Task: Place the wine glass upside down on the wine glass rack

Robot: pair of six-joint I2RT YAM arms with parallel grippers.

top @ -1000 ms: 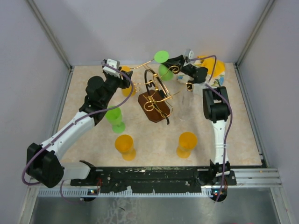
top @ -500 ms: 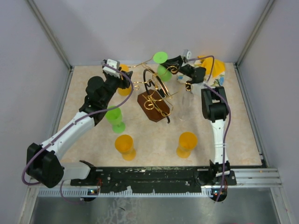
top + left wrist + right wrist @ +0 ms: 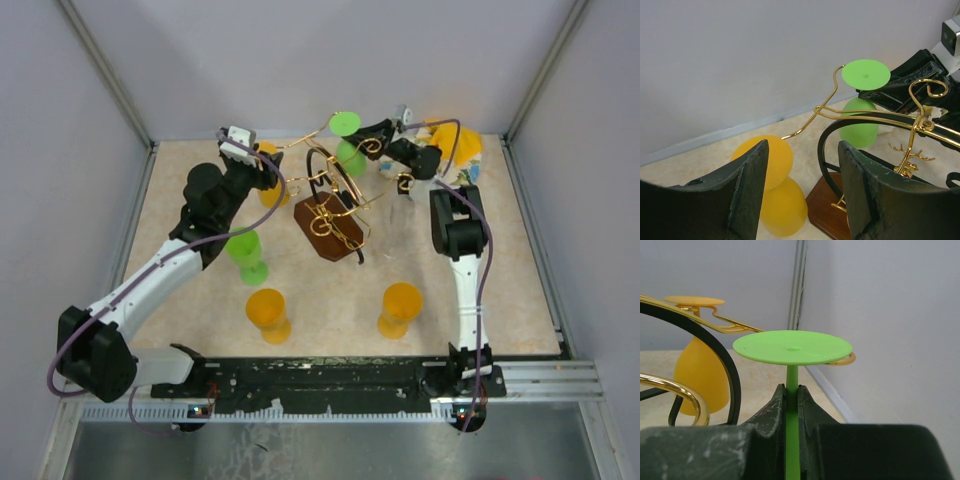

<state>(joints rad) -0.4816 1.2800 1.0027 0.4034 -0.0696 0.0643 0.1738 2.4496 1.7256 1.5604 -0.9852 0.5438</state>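
**Right gripper** (image 3: 792, 394): fingers clenched on the stem of the green wine glass (image 3: 792, 347). The glass is held inverted, foot uppermost, at about 1 o'clock of the wine glass rack (image 3: 327, 228) in the top view. Whether the foot rests on the gold arm cannot be told. **Left gripper** (image 3: 801, 150): at 10 o'clock of the rack, fingers parted and grasping nothing, near an inverted orange glass (image 3: 702, 372) hung on another arm.

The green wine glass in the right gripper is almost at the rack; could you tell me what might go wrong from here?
The right gripper pinches only the thin stem of the green wine glass, so it might swivel. Its foot sits close to a gold arm of the wine glass rack; a nudge could shake the orange glass hanging there.
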